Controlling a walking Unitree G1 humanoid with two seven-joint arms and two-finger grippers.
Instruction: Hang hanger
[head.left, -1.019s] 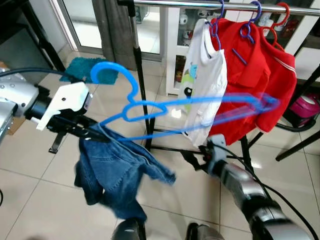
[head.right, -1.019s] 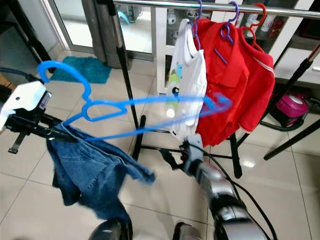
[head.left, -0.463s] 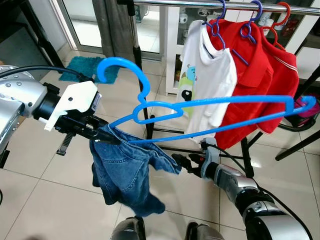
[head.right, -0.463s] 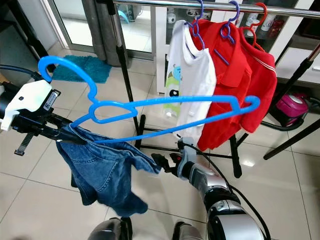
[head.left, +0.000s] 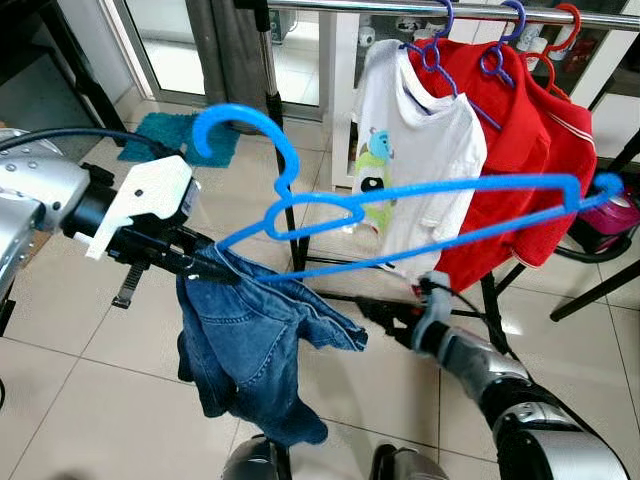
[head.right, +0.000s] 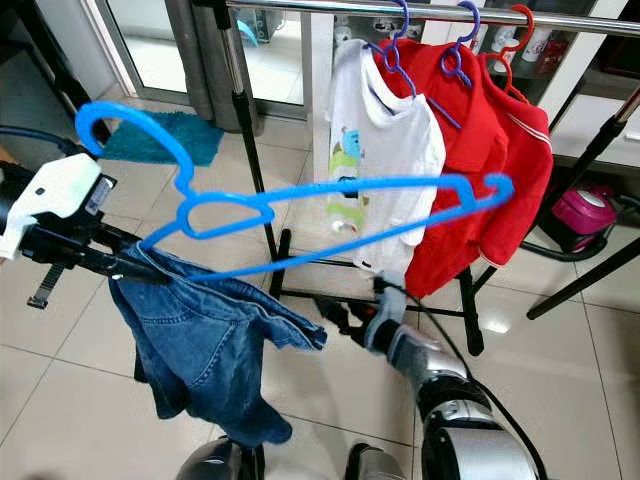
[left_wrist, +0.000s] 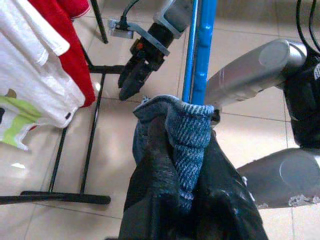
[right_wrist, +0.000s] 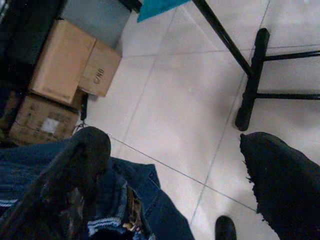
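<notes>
Blue plastic hanger (head.left: 400, 215) with denim shorts (head.left: 255, 345) draped on its bar sits pinched in the left gripper (head.left: 205, 265), jaws clamped on both so nothing slips. Rail (head.left: 450, 12) is above, beyond them. Right gripper (head.left: 385, 312) hangs below, jaws apart, empty.

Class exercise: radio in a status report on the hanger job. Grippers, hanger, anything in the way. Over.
Left gripper shut on blue hanger and denim garment. Right gripper open, low, holding nothing. Hanger not yet on rail. White shirt and red tops already crowd the rail. Over.
</notes>
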